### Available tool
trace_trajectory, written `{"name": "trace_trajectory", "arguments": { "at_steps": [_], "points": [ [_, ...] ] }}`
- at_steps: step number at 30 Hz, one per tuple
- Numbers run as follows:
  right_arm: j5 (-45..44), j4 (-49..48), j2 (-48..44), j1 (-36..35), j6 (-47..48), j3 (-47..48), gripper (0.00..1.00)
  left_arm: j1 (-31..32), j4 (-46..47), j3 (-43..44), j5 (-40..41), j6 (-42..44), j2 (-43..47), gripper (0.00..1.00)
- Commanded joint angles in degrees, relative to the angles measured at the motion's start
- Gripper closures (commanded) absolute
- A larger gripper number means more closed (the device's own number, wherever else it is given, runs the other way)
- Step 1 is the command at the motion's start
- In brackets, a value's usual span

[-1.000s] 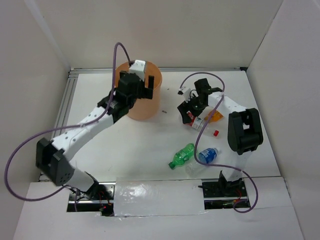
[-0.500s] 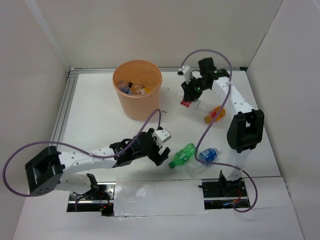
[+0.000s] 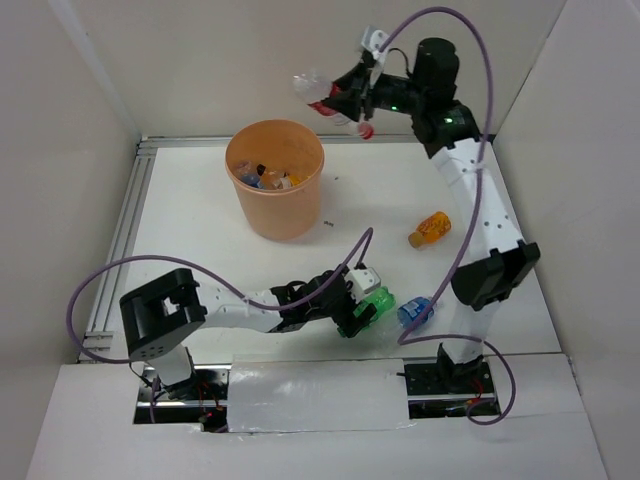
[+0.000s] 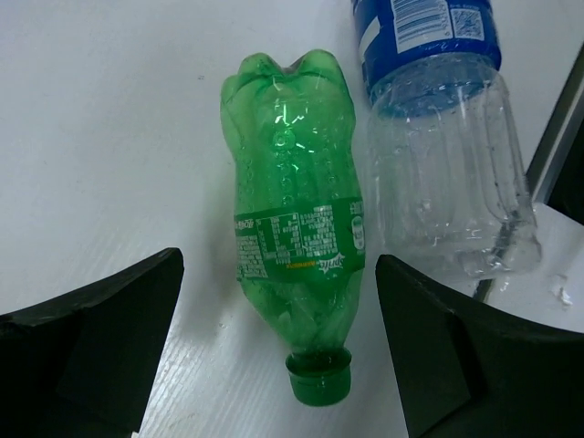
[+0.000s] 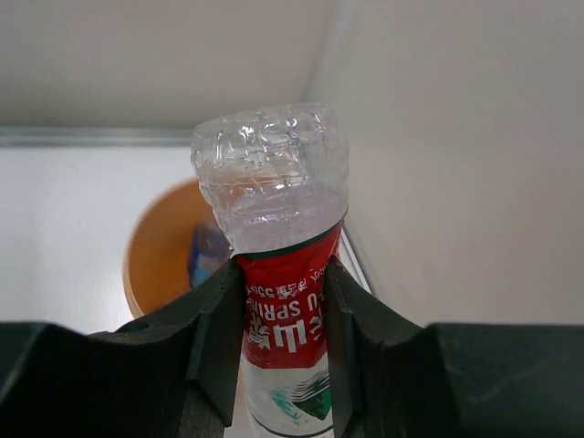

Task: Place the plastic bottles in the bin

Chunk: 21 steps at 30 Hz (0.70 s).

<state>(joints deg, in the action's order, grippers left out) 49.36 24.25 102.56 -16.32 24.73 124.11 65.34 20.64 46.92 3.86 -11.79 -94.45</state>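
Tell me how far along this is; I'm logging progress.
Done: some bottles lie in the bin. In hand: right gripper holds the red-label bottle aloft; open left gripper straddles the green bottle. Left: that one, the blue-label bottle and the orange bottle, on the table.

i get bright, even light from above; the white bench (image 3: 200, 220) nearly washes out, and shadows are faint and soft. small glints sit on the green bottle (image 4: 292, 228). the left gripper (image 4: 278, 265) reads flat black, without detail.
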Motion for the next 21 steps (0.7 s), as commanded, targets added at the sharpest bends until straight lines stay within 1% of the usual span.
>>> {"name": "trace_trajectory", "arguments": {
  "at_steps": [1, 2, 3, 4, 5, 7, 9, 10, 11, 12, 14, 15, 16, 17, 19, 20, 21],
  "points": [
    [5.57, -15.20, 6.84, -6.35, -8.99, 6.87, 0.94, 0.23, 3.35, 2.21, -0.35, 1.60, -2.31, 0.01],
    [6.18, -14.68, 11.82, -9.06, -10.83, 10.24, 0.94, 0.23, 2.74, 2.74, 1.22, 0.90, -2.83, 0.01],
    [6.18, -14.67, 14.04, -10.39, -10.84, 13.40, 0.94, 0.23, 2.74, 2.74, 1.94, 0.89, -3.62, 0.01],
    [5.49, -14.06, 15.98, -11.62, -10.84, 18.48, 0.94, 0.23, 2.74, 2.74, 2.55, 0.37, -3.63, 0.01],
    [4.61, -14.06, 18.96, -13.98, -11.45, 20.01, 0.94, 0.23, 2.74, 2.74, 2.56, 0.37, -4.33, 0.01],
    [3.99, -15.63, 20.39, -15.76, -11.46, 20.99, 0.94, 0.23, 2.74, 2.74, 2.56, -0.24, -5.65, 0.02],
    [2.76, -16.42, 20.92, -17.17, -11.46, 18.89, 0.94, 0.23, 2.21, 3.35, 3.17, -0.95, -6.61, 0.03],
    [2.76, -16.43, 20.92, -17.87, -12.16, 17.75, 0.91, 0.23, 2.21, 3.36, 3.17, -1.47, -7.40, 0.05],
    [2.76, -16.43, 20.92, -17.87, -12.86, 16.61, 0.86, 0.23, 2.21, 3.36, 3.17, -2.18, -7.41, 0.09],
    [2.15, -16.43, 20.92, -17.87, -13.82, 14.60, 0.58, 0.23, 2.21, 3.36, 3.17, -2.18, -8.02, 0.13],
    [2.14, -13.89, 20.92, -17.26, -14.62, 13.70, 0.25, 0.23, 1.69, 4.05, 3.79, -2.18, -8.82, 0.22],
    [1.36, -12.66, 19.62, -16.21, -14.62, 12.31, 0.17, 0.23, 1.68, 4.67, 3.79, -2.18, -9.69, 0.35],
    [1.35, -11.00, 18.65, -15.42, -14.62, 11.51, 0.06, 0.23, 0.98, 4.68, 4.31, -2.18, -9.70, 0.41],
    [0.48, -10.20, 17.59, -14.46, -14.10, 10.72, 0.00, 0.23, 0.98, 4.68, 4.84, -2.18, -10.48, 0.46],
    [-1.46, -8.79, 13.73, -10.42, -14.10, 7.29, 0.00, 0.23, 0.46, 5.29, 6.33, -2.18, -11.01, 0.64],
    [-1.99, -8.17, 12.41, -8.84, -14.10, 5.98, 0.00, 0.23, 0.45, 5.29, 6.86, -2.18, -11.01, 0.80],
    [-2.51, -7.21, 11.01, -7.08, -14.10, 3.18, 0.00, 0.23, 0.45, 5.81, 6.86, -2.18, -11.01, 0.90]
  ]
}}
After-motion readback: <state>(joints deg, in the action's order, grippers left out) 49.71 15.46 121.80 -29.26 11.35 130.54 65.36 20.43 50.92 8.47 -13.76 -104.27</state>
